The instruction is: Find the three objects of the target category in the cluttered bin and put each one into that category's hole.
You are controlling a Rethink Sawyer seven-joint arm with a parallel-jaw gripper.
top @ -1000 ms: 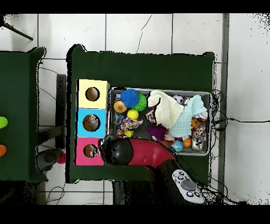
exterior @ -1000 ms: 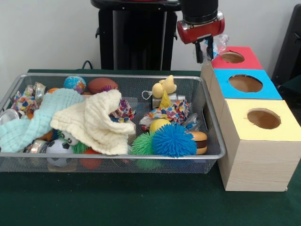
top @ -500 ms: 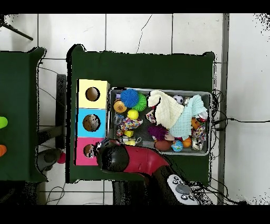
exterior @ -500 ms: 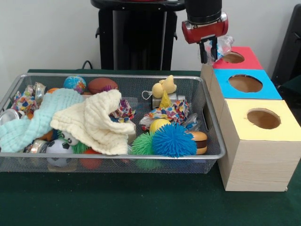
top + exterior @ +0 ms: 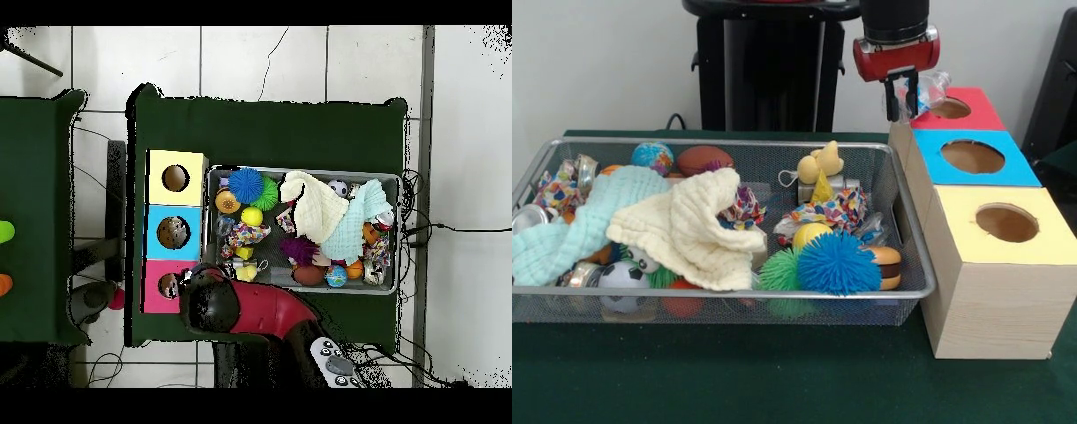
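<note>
Claw (image 5: 905,99) nearer red hole (image 5: 948,108) (three holes)

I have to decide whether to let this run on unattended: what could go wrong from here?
The tool holds a crumpled clear plastic item beside the red box's hole, not squarely over it, so a release now might land it on the lid. The item looks wide against the hole and could catch on its rim.

Three boxes (image 5: 989,221); two cloths (image 5: 689,225); three spiky balls (image 5: 839,263).
</note>
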